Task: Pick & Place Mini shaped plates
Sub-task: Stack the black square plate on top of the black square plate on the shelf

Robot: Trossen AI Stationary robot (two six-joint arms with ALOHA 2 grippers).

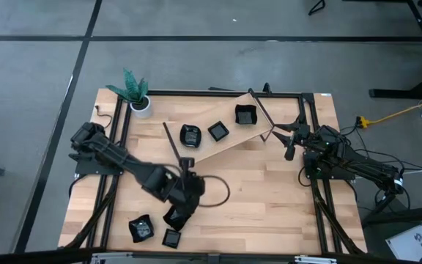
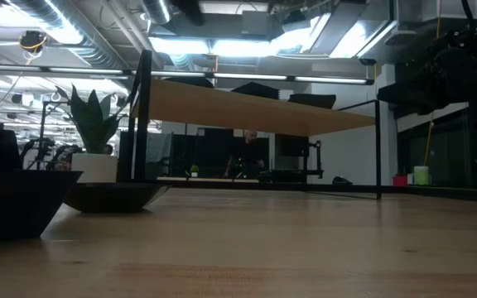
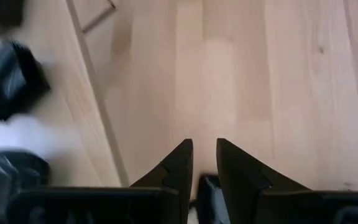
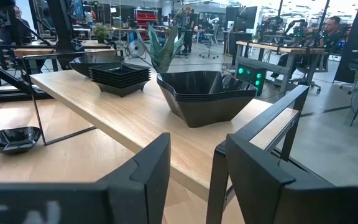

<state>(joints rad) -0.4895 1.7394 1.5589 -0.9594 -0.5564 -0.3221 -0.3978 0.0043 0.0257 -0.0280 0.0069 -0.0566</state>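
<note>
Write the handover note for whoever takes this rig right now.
Left claw: nearly shut, empty, over the light wooden table.
Right claw: open, empty, waiting by the raised wooden shelf.
Done: three stacks of black plates sit on the shelf.
Left: place the three loose black plates beside the left claw.

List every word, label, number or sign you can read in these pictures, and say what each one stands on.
No text can be read in full.
Pale letters on the body of the right gripper, right wrist view: cut off by the picture's edge, unreadable.
Dark mark on the white panel on the floor, high view: too small to read.
Black mini plates: no lettering visible.
</note>
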